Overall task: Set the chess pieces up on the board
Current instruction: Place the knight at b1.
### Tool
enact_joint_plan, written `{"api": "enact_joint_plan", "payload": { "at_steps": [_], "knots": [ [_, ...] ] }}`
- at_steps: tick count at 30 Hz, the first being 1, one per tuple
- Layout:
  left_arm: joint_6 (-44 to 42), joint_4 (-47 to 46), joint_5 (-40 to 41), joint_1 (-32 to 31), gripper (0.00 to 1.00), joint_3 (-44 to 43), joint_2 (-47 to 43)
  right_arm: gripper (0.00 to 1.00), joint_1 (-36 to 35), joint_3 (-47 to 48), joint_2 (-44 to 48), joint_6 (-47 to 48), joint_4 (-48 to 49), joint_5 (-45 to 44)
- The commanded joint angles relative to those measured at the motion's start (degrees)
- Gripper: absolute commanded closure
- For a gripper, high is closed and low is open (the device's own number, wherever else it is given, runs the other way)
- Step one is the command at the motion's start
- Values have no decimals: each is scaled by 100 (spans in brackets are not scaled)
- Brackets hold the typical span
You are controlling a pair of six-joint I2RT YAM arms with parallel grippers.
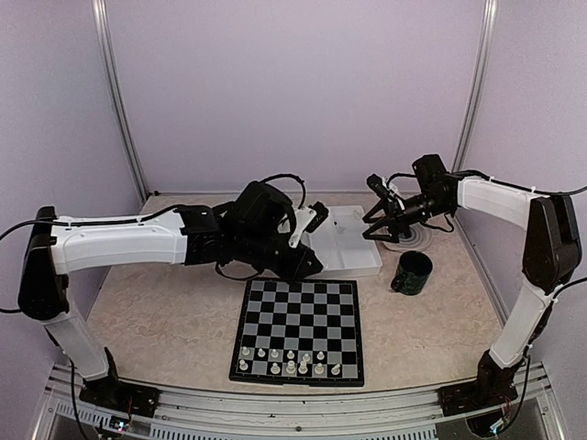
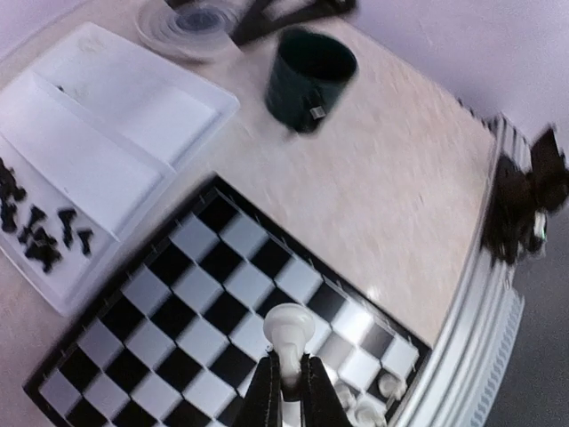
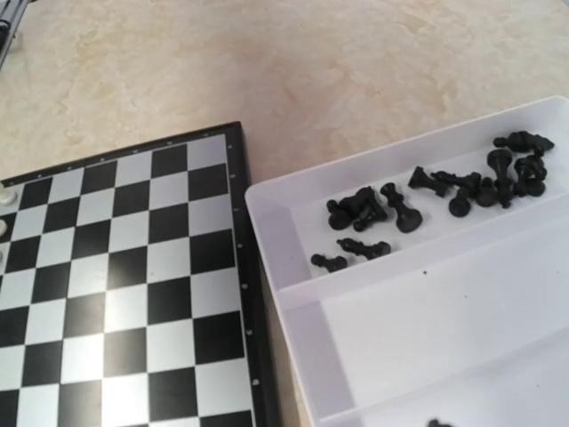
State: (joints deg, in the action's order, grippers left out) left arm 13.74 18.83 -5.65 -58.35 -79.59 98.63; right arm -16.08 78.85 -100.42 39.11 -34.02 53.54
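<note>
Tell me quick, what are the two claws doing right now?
Left gripper: closed on a white chess piece.
Right gripper: looks open, empty.

You have one board (image 1: 298,316), one white tray (image 1: 353,271), one dark cup (image 1: 412,272), and roughly a dozen white pieces (image 1: 291,368) on squares.

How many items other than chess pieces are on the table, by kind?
chessboard: 1
white tray: 1
dark green mug: 1
clear round dish: 1
Total: 4
</note>
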Motion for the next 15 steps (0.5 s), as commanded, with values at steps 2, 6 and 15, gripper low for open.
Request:
{"api": "enact_joint_plan", "payload": {
  "at_steps": [2, 6, 15],
  "knots": [
    [-277, 1570, 376, -642, 100, 840, -722, 33, 17, 157, -12, 227, -255, 5],
    [162, 1911, 454, -1043, 100, 1348, -1168, 33, 17, 209, -118, 212, -301, -13],
    [599, 2037, 458, -1570, 100, 2139, -1457, 34, 19, 217, -213, 254, -350, -36]
  ]
}}
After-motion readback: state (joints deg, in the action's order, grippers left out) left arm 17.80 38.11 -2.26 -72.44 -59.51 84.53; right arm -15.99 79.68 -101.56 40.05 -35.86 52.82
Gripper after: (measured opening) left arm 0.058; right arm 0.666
